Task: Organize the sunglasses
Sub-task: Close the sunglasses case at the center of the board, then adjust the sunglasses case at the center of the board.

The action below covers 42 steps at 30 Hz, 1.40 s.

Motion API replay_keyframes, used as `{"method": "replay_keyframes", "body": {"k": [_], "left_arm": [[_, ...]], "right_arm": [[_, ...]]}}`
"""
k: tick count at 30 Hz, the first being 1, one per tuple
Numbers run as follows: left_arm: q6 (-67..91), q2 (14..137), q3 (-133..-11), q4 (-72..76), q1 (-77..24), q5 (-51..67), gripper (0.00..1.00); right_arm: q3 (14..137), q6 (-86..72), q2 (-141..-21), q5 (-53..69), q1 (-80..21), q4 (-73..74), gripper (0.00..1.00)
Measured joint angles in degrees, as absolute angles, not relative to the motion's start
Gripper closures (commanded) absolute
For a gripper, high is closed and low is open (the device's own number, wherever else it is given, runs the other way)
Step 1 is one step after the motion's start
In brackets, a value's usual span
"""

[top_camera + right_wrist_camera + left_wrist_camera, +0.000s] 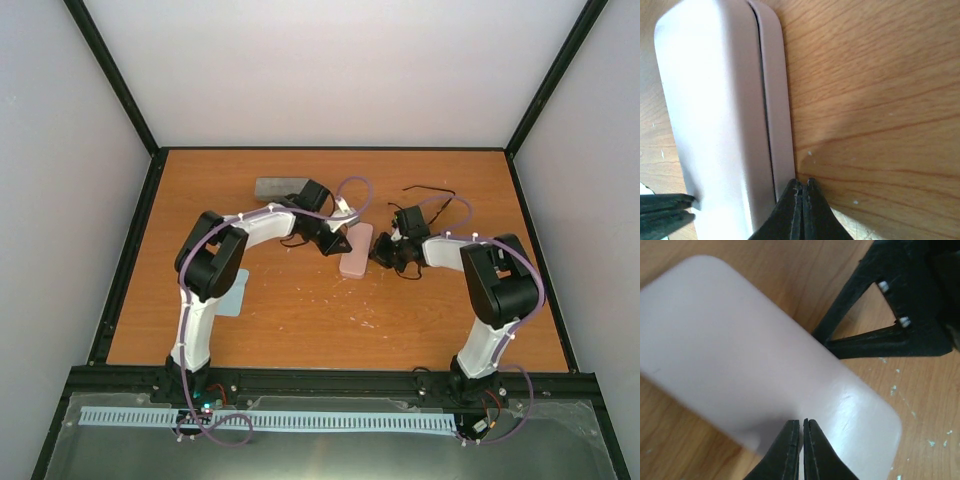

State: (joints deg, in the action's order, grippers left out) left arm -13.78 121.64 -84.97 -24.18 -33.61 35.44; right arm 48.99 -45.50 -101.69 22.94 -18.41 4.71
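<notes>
A closed pink oblong case (356, 250) lies mid-table. It fills the left wrist view (740, 340) and shows its lid seam in the right wrist view (715, 100). My left gripper (341, 243) is shut and empty, its tips (801, 423) resting over the case's top at its left side. My right gripper (383, 256) is shut and empty, its tips (803, 183) against the case's right edge by the seam. Thin black sunglasses (428, 191) lie on the table behind the right gripper, apart from both grippers.
A grey oblong case (280, 187) lies at the back left behind the left arm. A light-blue cloth (231, 294) lies partly under the left arm. The wooden table (300, 320) has black rails along its edges.
</notes>
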Motion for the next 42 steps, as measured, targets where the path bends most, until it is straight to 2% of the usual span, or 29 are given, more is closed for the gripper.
{"method": "replay_keyframes", "body": {"k": [5, 9, 11, 14, 15, 17, 19, 22, 27, 29, 30, 31, 32, 33, 34, 39, 42], "left_arm": [[-13.6, 122.7, -85.9, -24.0, -35.3, 36.3, 0.93], [-13.5, 122.3, -85.9, -24.2, -35.2, 35.8, 0.79], [-13.4, 121.2, -85.9, -24.9, -34.6, 34.8, 0.66], [-13.7, 117.5, -86.1, -27.2, -32.8, 33.5, 0.36], [-13.8, 116.0, -86.4, -28.3, -31.8, 33.1, 0.31], [-13.8, 112.4, -87.1, -29.9, -29.2, 32.3, 0.07], [-13.7, 107.2, -87.0, -30.8, -25.4, 31.2, 0.01], [-13.6, 99.0, -85.1, -30.3, -20.2, 29.8, 0.00], [-13.6, 86.0, -73.6, -28.8, -12.6, 27.6, 0.01], [-13.6, 83.9, -68.6, -28.6, -9.8, 27.1, 0.04], [-13.9, 83.5, -66.6, -29.0, -8.6, 27.0, 0.10], [-14.4, 83.5, -64.9, -29.6, -7.4, 26.9, 0.23], [-15.4, 83.5, -63.3, -30.2, -6.1, 26.6, 0.40], [-16.4, 83.4, -62.0, -31.0, -5.0, 26.3, 0.51], [-17.8, 83.0, -60.8, -31.9, -3.9, 25.8, 0.54], [-28.6, 78.4, -58.7, -37.1, 0.4, 24.3, 0.52], [-33.2, 77.3, -58.9, -37.4, 2.9, 23.9, 0.38]], "right_arm": [[49.0, -45.4, -102.1, 24.1, -18.7, 4.1, 0.97], [49.1, -44.4, -101.0, 23.1, -18.8, 6.9, 0.92], [49.1, -43.7, -99.1, 21.5, -18.8, 11.2, 0.90], [49.6, -42.5, -94.1, 18.5, -18.7, 18.5, 0.83], [49.9, -42.1, -92.0, 17.4, -18.7, 20.7, 0.80], [50.4, -41.5, -88.1, 15.7, -18.5, 23.9, 0.76], [50.4, -40.8, -83.5, 14.4, -18.2, 26.5, 0.72], [50.3, -39.6, -77.7, 13.5, -17.6, 29.6, 0.69], [49.4, -37.9, -71.1, 11.5, -16.8, 33.8, 0.67], [48.9, -37.3, -68.9, 10.7, -16.7, 35.4, 0.70], [48.9, -37.0, -68.1, 10.7, -16.7, 35.7, 0.72], [48.9, -36.7, -67.5, 10.8, -16.7, 35.8, 0.74], [49.0, -36.3, -67.0, 11.2, -16.7, 35.8, 0.75], [49.4, -35.8, -67.0, 11.5, -16.7, 35.8, 0.75], [49.9, -35.4, -67.5, 12.1, -16.7, 35.8, 0.75], [55.2, -32.7, -74.1, 13.0, -18.7, 35.8, 0.67], [59.3, -31.1, -79.9, 13.3, -20.4, 35.3, 0.66]]}}
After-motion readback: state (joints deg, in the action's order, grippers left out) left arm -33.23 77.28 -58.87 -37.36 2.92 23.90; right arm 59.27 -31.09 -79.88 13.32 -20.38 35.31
